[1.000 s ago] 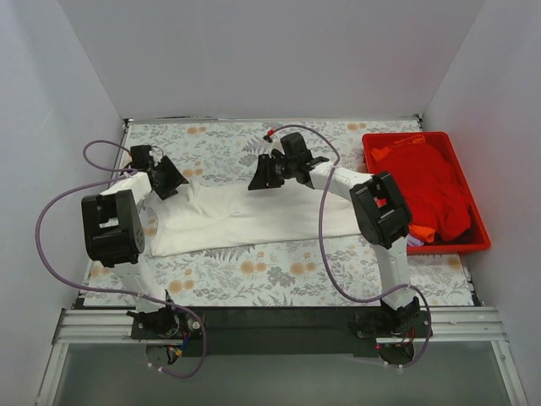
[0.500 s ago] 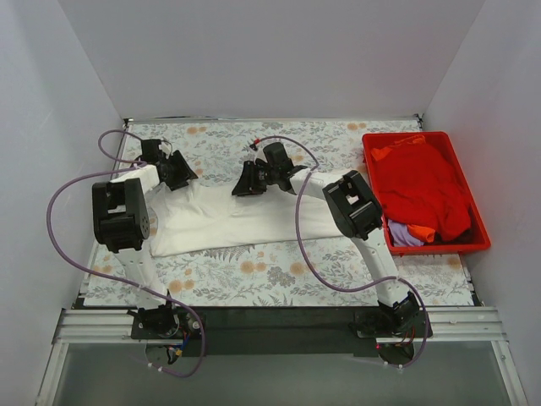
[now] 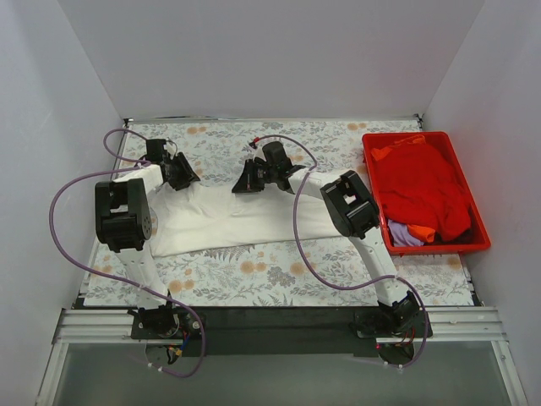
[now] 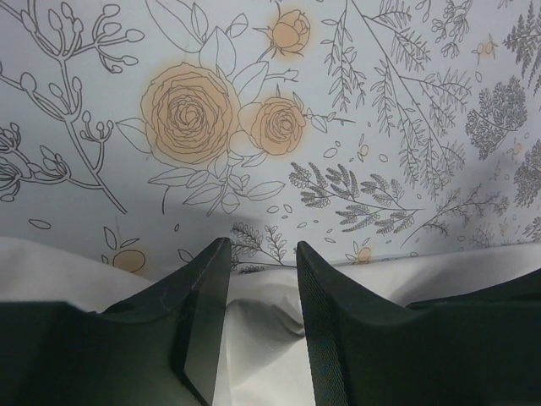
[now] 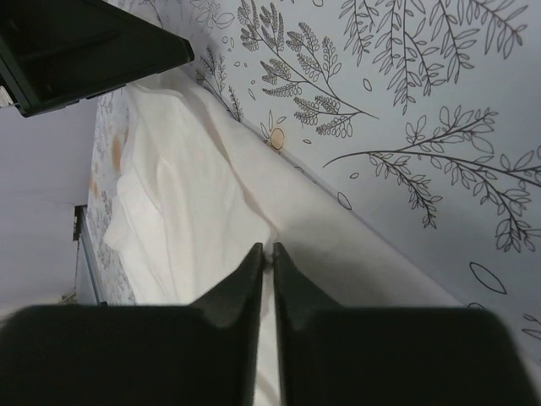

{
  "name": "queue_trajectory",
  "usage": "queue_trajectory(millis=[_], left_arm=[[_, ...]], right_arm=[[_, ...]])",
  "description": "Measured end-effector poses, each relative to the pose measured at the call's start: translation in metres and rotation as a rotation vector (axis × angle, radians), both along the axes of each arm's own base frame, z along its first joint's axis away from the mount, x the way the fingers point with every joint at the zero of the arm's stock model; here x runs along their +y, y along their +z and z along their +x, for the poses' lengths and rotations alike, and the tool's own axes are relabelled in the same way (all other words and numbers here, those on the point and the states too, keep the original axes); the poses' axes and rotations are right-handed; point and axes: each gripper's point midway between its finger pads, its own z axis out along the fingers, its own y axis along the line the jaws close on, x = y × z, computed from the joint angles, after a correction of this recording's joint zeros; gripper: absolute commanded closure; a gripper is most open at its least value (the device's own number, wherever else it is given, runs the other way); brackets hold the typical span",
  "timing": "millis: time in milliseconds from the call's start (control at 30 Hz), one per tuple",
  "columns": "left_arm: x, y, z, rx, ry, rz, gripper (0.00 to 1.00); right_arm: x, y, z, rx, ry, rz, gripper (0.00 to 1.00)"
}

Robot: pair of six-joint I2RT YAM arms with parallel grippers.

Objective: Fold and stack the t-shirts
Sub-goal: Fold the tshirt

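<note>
Grey floral-clothed surface (image 3: pixel 270 275), seen from above, carries a white cotton t-shirt (image 3: pixel 228 222) lying flat and a bright red t-shirt (image 3: pixel 423 182) in the red plastic tray (image 3: pixel 448 249); the left wrist view shows the left hand (image 4: pixel 262 245) half spread astride the white edge, and the right wrist view shows the right hand (image 5: pixel 269 248) pinching that shirt.

White arms (image 3: pixel 378 262) with black joints (image 3: pixel 124 218) trail purple cables (image 3: pixel 51 210).

t-shirt (image 3: pixel 237 216): on tablecloth (image 3: pixel 254 275), centre-left | tray (image 3: pixel 448 248): right (second t-shirt (image 3: pixel 423 182) inside)
</note>
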Motion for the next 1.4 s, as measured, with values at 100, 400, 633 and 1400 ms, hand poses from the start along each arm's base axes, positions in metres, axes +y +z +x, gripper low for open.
queue_trajectory(millis=[100,400,633,1400], left_arm=[[0.002,-0.001,-0.002,0.01,0.01,0.01,0.64],[0.012,0.005,-0.001,0.015,0.064,0.049,0.62],[0.014,0.005,-0.001,0.019,0.085,0.052,0.5],[0.0,0.016,0.005,-0.037,-0.006,-0.02,0.55]], right_arm=[[0.0,0.0,0.0,-0.007,0.003,0.0,0.99],[-0.007,0.001,-0.003,-0.048,0.004,-0.026,0.99],[-0.012,0.027,-0.003,-0.116,0.003,-0.019,0.99],[-0.019,0.015,-0.007,-0.104,-0.009,-0.048,0.99]])
